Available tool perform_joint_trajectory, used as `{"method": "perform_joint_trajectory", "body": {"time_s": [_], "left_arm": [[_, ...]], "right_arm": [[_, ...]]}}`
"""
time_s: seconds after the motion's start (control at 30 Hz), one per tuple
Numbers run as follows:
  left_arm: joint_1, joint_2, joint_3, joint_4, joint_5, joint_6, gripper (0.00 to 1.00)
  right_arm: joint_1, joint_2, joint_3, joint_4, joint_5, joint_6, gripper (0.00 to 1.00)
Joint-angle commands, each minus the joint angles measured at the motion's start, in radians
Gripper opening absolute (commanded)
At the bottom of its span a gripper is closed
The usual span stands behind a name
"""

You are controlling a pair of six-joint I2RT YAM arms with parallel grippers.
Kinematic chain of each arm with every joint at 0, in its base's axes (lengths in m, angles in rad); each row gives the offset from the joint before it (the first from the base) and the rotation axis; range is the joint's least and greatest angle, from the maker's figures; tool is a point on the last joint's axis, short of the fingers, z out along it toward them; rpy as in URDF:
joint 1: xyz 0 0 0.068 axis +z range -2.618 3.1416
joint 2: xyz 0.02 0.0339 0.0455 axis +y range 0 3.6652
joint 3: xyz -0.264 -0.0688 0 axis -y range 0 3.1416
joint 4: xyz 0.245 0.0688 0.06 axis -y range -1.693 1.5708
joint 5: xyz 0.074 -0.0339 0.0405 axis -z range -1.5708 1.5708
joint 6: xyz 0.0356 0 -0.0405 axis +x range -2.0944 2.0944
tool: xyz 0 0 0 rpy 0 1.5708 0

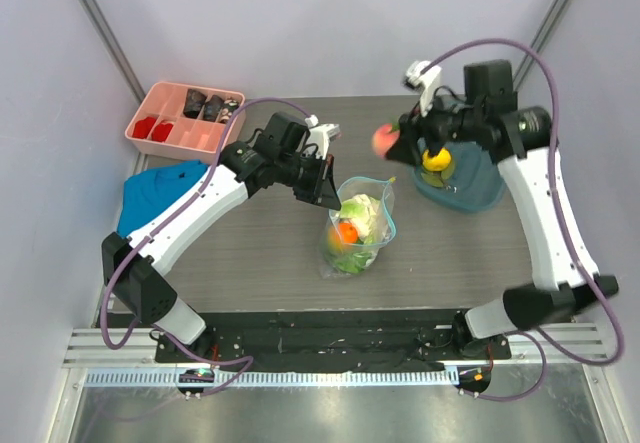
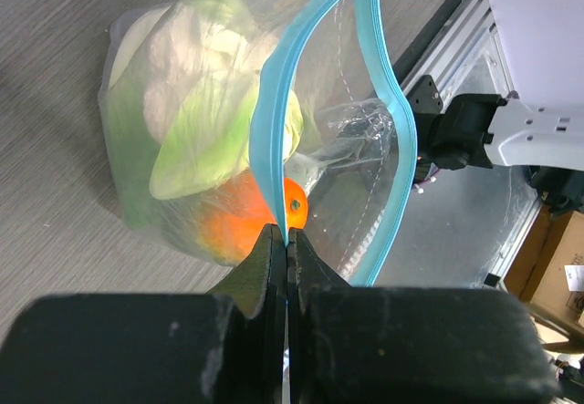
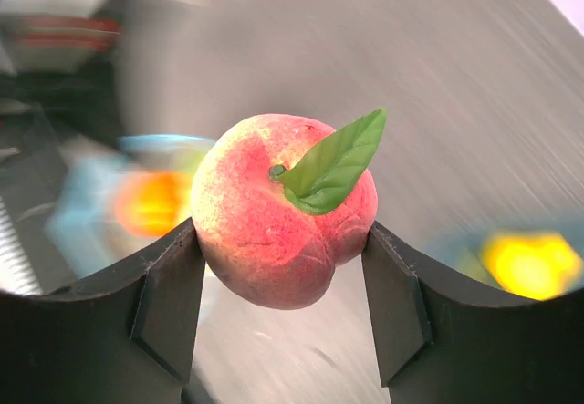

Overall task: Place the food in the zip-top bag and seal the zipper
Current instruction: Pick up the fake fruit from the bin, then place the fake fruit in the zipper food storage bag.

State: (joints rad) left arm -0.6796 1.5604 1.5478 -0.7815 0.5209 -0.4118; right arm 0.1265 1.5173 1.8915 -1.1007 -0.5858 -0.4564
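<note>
Table [image 1: 250, 253]: grey, wood-grained.
Zip-top bag [image 1: 358, 225]: clear crinkly plastic, mid-table, mouth gaping. Holds white cauliflower with pale green leaves [image 2: 201, 139] and smooth orange fruit [image 2: 228, 231].
Left gripper [image 2: 286, 240]: clamped on the light-blue zipper [image 2: 267, 149] strip.
Right gripper [image 3: 281, 244]: clasping a rosy, leaf-topped peach [image 3: 255, 203], aloft near the teal bowl [image 1: 470, 188].

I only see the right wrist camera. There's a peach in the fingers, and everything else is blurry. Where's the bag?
Observer: The bag stands in the middle of the table, a little to the left of your peach.
Child: Is it open?
Observer: Yes. The left gripper pinches one side of the blue zipper, and the other side bows away.
Child: Is anything inside?
Observer: A cauliflower and an orange fruit.
</note>
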Motion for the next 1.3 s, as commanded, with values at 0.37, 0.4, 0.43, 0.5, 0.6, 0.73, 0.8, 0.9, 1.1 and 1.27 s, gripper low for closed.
{"method": "perform_joint_trajectory", "body": {"time_s": [0.37,0.4,0.43,0.5,0.6,0.73,0.8,0.9,1.1,1.27], "left_arm": [[0.006,-0.022,0.014,0.039,0.034,-0.008,0.0],[0.006,-0.023,0.014,0.037,0.036,-0.009,0.0],[0.008,-0.023,0.014,0.036,0.036,-0.009,0.0],[0.009,-0.025,0.012,0.034,0.034,-0.007,0.0],[0.009,-0.028,0.014,0.033,0.039,-0.002,0.0],[0.009,-0.025,0.02,0.031,0.047,-0.002,0.0],[0.009,-0.02,0.021,0.033,0.048,-0.004,0.0],[0.009,-0.017,0.018,0.034,0.053,-0.002,0.0],[0.009,-0.016,0.017,0.037,0.053,-0.004,0.0],[0.012,-0.022,0.015,0.036,0.054,0.001,0.0]], "right_arm": [[0.535,-0.154,-0.362,0.13,0.324,0.01,0.3],[0.542,-0.135,-0.368,0.14,0.349,0.01,0.28],[0.545,-0.128,-0.373,0.147,0.38,0.012,0.27],[0.55,-0.108,-0.384,0.173,0.49,0.028,0.26],[0.549,-0.1,-0.399,0.215,0.66,0.08,0.24],[0.556,-0.115,-0.416,0.248,0.774,0.134,0.41],[0.558,-0.115,-0.419,0.252,0.811,0.136,0.6],[0.558,-0.108,-0.395,0.228,0.779,0.124,0.8],[0.559,-0.114,-0.286,0.147,0.64,0.133,0.87],[0.463,-0.147,-0.233,0.13,0.494,0.188,0.93]]}}
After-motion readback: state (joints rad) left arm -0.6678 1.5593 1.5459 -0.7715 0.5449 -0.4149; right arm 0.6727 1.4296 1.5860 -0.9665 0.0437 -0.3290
